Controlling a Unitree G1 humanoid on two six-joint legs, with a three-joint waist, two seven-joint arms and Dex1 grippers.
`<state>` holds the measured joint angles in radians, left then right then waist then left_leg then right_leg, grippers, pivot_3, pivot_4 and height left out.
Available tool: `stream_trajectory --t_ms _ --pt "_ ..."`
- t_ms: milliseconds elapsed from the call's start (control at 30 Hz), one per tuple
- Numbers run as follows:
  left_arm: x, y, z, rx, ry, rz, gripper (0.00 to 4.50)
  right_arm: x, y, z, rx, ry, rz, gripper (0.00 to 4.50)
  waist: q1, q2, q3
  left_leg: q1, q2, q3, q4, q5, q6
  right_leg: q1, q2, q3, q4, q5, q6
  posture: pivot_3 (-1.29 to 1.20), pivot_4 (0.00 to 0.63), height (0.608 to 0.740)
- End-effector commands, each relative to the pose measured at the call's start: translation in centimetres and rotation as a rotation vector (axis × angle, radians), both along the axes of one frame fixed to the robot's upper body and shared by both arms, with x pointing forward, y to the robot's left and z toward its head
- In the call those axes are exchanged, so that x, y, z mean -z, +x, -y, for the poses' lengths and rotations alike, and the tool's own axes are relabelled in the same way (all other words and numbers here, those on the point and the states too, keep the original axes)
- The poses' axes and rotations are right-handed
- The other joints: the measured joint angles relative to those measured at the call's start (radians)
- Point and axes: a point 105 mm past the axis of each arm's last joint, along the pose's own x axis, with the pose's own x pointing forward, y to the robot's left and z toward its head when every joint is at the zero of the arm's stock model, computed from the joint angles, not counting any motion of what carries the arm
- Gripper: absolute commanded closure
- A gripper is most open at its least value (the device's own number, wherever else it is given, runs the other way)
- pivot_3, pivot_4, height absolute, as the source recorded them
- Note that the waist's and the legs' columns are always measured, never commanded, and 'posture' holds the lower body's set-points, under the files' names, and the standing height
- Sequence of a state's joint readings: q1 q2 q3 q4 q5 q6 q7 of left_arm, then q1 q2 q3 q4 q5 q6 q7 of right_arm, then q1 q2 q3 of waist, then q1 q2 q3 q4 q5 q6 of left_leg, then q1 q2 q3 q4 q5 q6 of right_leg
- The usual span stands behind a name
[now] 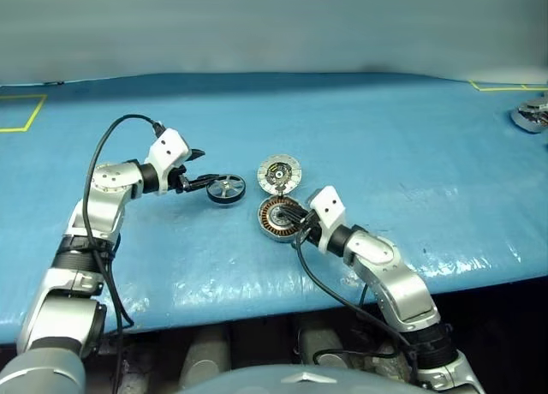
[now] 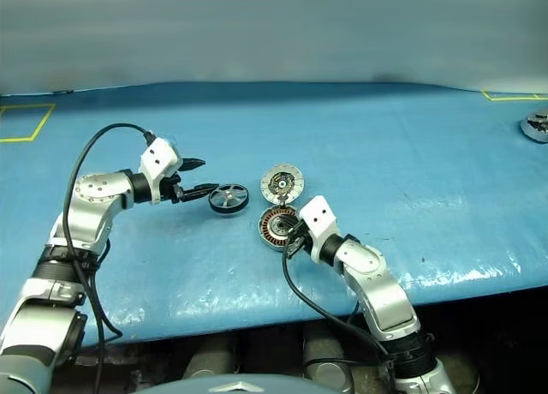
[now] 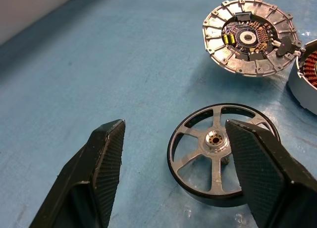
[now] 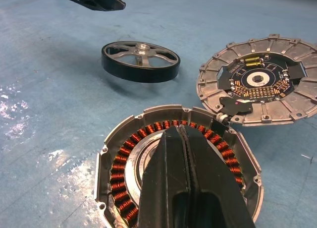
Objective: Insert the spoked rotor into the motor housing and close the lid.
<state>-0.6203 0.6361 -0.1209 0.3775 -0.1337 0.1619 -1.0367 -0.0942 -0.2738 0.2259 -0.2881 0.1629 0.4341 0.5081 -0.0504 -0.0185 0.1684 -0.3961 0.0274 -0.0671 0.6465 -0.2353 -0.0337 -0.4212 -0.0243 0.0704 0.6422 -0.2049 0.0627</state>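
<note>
We see a blue table (image 1: 385, 137) with three motor parts near its middle. The rotor (image 1: 226, 188), a small wheel with a black rim, silver spokes and a silver hub, sits to the left of the other two parts and apart from them. In the right wrist view the rotor looks tilted, with a shadow under it, but we cannot tell if it is clear of the table. The left gripper (image 1: 199, 170) is at the rotor with its two black fingers spread wide; in the left wrist view one finger (image 3: 257, 168) overlaps the rotor's rim and spokes while the other finger (image 3: 101, 163) stands well off to the side over bare table, so the jaws are open and not clamped on it. We cannot tell if that near finger actually touches the rim. The housing (image 1: 279, 217), a round silver cup with copper windings around a silver centre, lies on the table right of the rotor. The right gripper (image 4: 188, 188) has its fingers pressed together, closed on nothing, with the tips over the housing's middle; contact is unclear. The lid (image 1: 279, 173) lies just behind the housing, inner face up, showing a dark circuit centre, and seems joined to the housing's rim at a small black hinge. Yellow tape lines (image 1: 26, 113) mark the table's far corners, and another silver part (image 1: 533, 117) sits at the far right edge.
</note>
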Motion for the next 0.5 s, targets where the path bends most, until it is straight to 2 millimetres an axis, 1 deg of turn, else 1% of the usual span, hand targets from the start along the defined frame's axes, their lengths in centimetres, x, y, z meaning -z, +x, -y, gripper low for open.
stream_trajectory --t_ms 33,100,267,400,500 --pt "-0.3 0.6 -0.2 0.087 0.145 -0.047 0.93 -1.4 0.1 0.0 0.017 0.027 0.068 4.50 0.000 0.000 0.000 0.000 0.000 0.000 0.000 0.000 0.000 0.000 0.000 0.000 0.000 0.000 0.000 0.00 0.150 0.740" --pt "0.0 0.9 -0.6 0.121 0.236 -0.073 0.93 -1.3 0.1 0.3 0.030 0.027 0.070 4.50 -0.003 0.000 0.000 -0.001 0.000 0.000 0.000 0.000 0.000 -0.001 0.000 0.000 0.000 0.000 0.000 0.00 0.150 0.740" --pt "0.1 1.7 -0.4 0.217 0.417 -0.109 0.93 -1.1 0.0 0.8 0.049 0.015 0.070 4.50 -0.004 0.000 0.000 -0.005 0.000 0.000 -0.001 0.000 0.000 -0.005 0.001 0.000 0.001 0.000 0.000 0.00 0.150 0.740" --pt "-0.1 2.5 -0.2 0.238 0.482 -0.099 0.93 -1.1 -0.1 1.1 0.056 0.011 0.072 4.50 -0.002 -0.001 0.001 -0.006 0.000 0.000 0.000 0.000 0.000 -0.006 0.001 0.000 0.001 0.000 0.000 0.00 0.150 0.740" --pt "0.1 2.8 0.2 0.263 0.516 -0.110 0.93 -1.2 -0.2 1.2 0.065 0.010 0.074 4.50 -0.003 -0.001 0.001 -0.006 0.000 0.000 0.000 0.000 0.000 -0.006 0.001 0.000 0.001 0.000 0.000 0.00 0.150 0.740"
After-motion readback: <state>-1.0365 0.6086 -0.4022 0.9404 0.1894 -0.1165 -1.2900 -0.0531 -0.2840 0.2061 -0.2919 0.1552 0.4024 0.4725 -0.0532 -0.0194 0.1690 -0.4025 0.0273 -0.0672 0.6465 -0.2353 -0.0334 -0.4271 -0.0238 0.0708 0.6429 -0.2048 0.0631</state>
